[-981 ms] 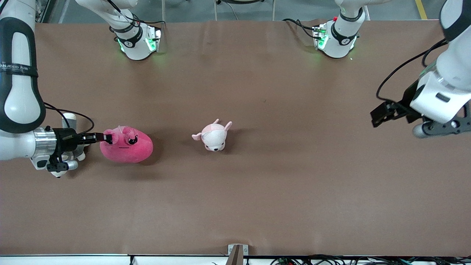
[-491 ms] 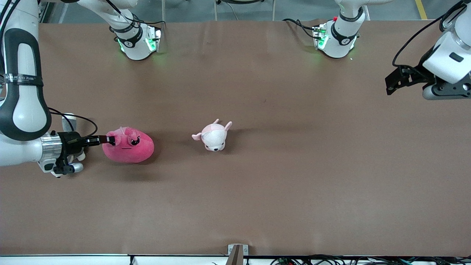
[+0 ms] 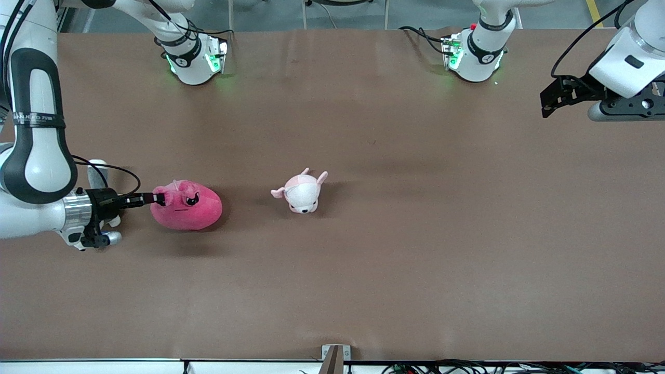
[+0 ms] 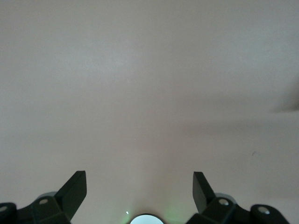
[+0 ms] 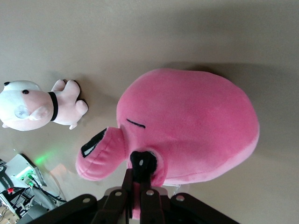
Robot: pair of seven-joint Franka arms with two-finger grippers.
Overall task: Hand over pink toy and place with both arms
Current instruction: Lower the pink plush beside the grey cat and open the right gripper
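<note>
Right gripper (image 3: 156,198), tilted down, fingers pinching the pink toy (image 3: 188,206); left gripper (image 3: 552,98) open over the table's end.

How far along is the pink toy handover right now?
Late stage. Done: the right gripper is shut on the pink toy, pinching its end. In hand: lowering it. Left: letting go of the toy; the left gripper waits open over the left arm's end of the table.

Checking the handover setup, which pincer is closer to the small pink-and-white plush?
The right pincer, shut on the pink toy beside the pink-and-white plush. The left pincer hangs open over the table's left-arm end.
</note>
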